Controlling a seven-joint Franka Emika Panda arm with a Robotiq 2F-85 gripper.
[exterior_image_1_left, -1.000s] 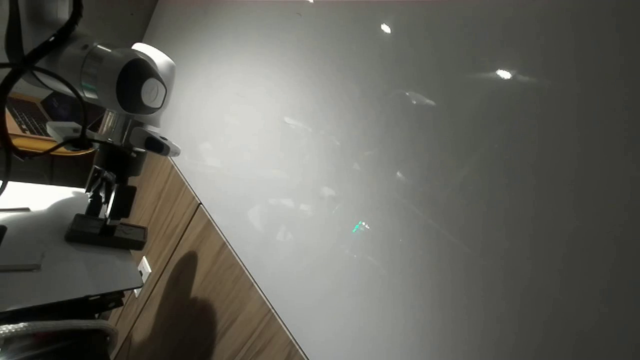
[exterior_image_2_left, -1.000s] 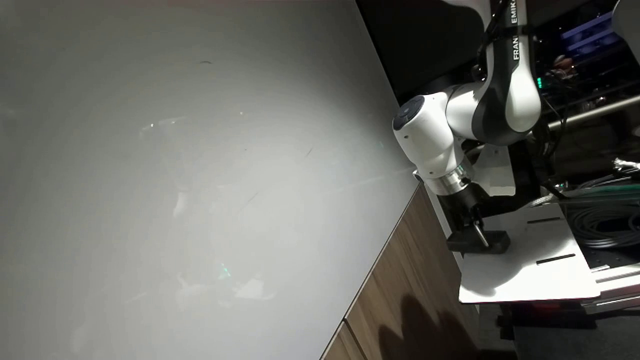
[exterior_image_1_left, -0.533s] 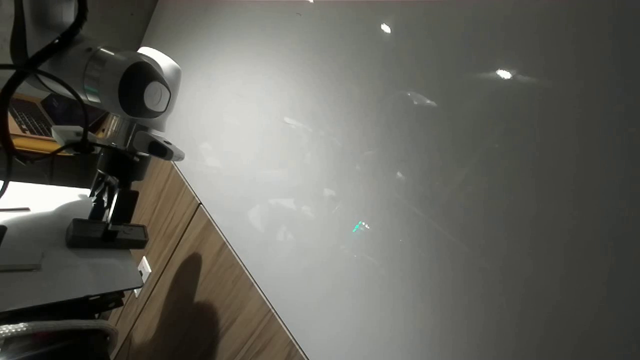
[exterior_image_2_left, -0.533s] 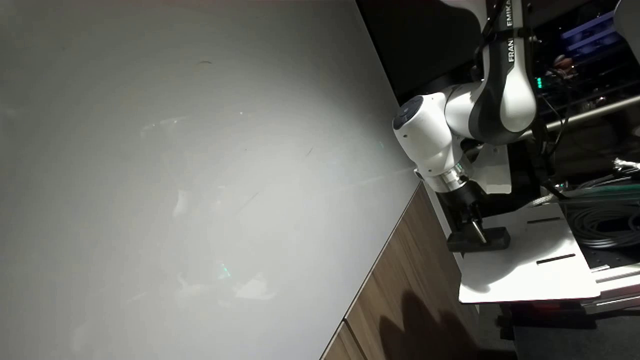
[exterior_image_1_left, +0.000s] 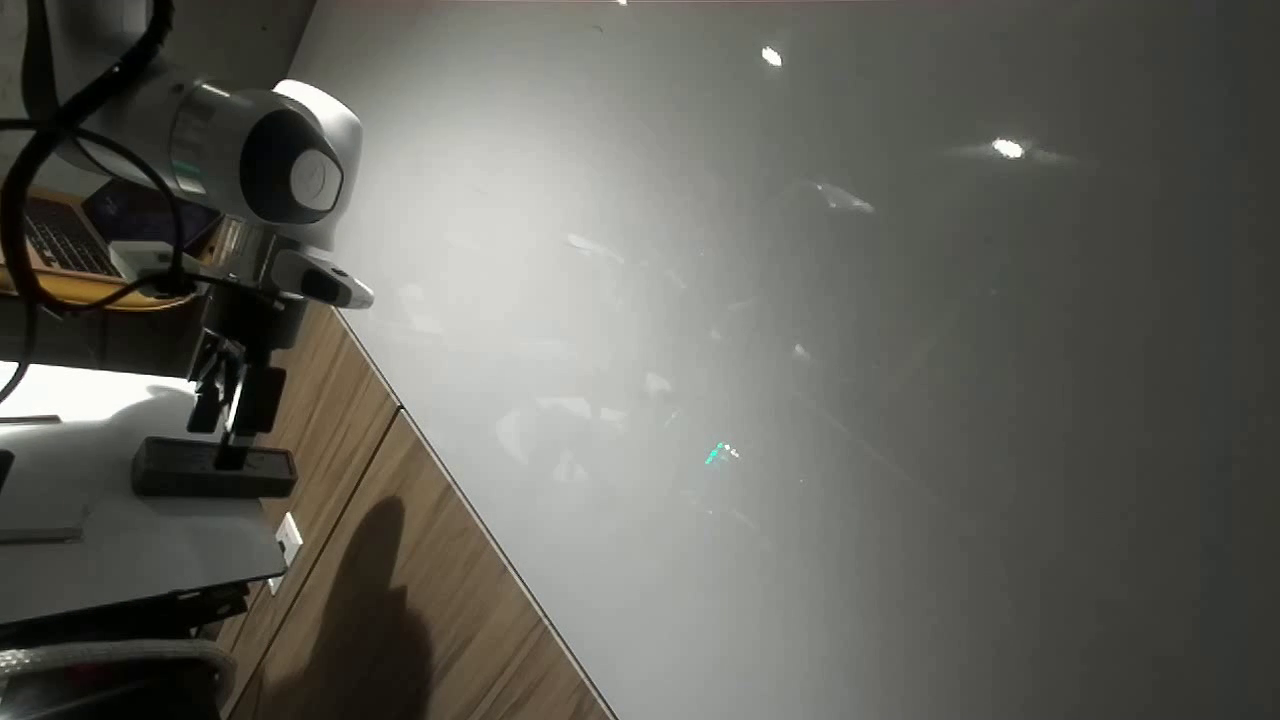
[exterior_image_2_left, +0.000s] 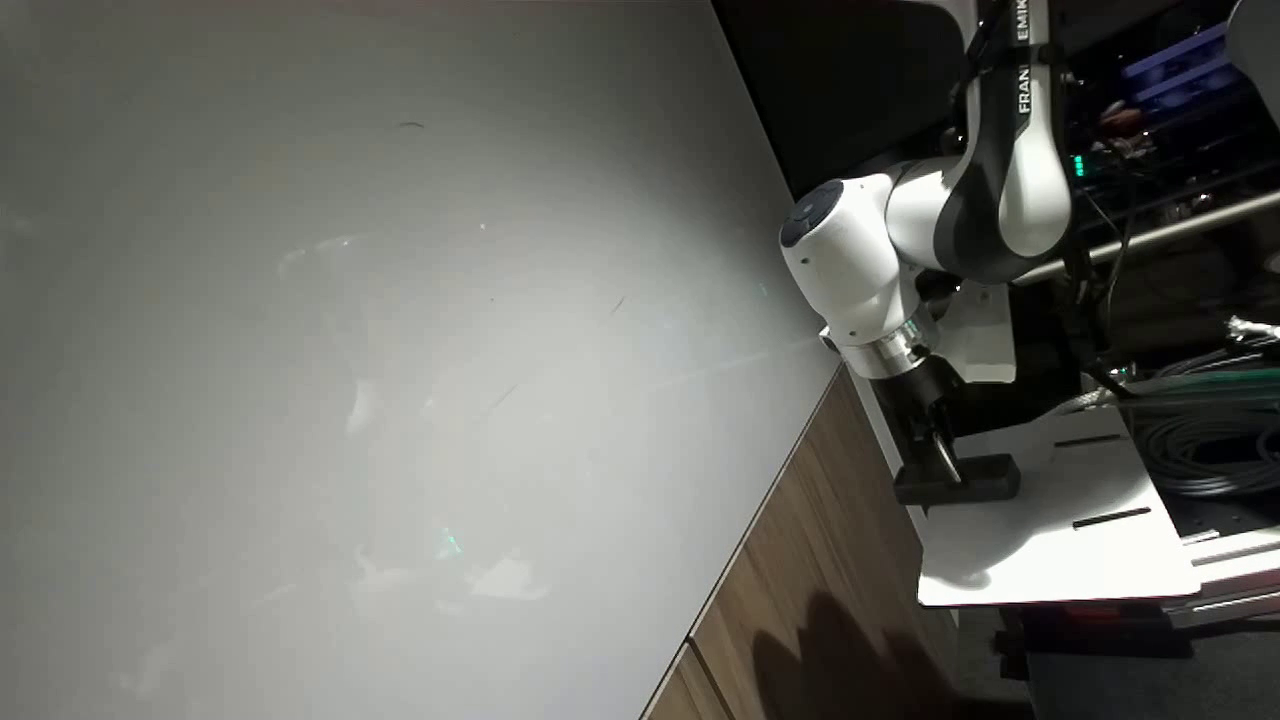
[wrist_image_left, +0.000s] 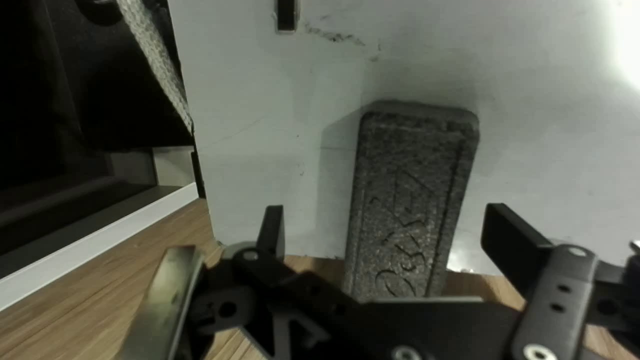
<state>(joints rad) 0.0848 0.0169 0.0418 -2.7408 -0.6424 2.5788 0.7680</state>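
Note:
A dark grey block-shaped eraser (wrist_image_left: 407, 190) with lettering pressed into its top lies on a white plate (wrist_image_left: 260, 165). Its near end reaches past the plate's edge in the wrist view. The eraser also shows in both exterior views (exterior_image_1_left: 175, 470) (exterior_image_2_left: 990, 478). My gripper (wrist_image_left: 387, 222) is open, one finger on each side of the eraser, with visible gaps on both sides. It holds nothing. In both exterior views the gripper (exterior_image_1_left: 222, 440) (exterior_image_2_left: 945, 460) is just above and beside the eraser. The eraser's nearest end is hidden by the gripper body.
A large glossy grey-white board (exterior_image_1_left: 800, 350) fills much of both exterior views. Below it is wood panelling (exterior_image_1_left: 400, 560) with a white socket (exterior_image_1_left: 288, 538). A laptop (exterior_image_1_left: 60, 235) is behind the arm. Coiled cables (exterior_image_2_left: 1210, 450) lie beyond the plate. A black cable (exterior_image_1_left: 20, 200) loops by the arm.
My gripper has shifted slightly and then risen a little relative to the eraser. The eraser moved and levelled slightly between the first two moments, and has stayed still since.

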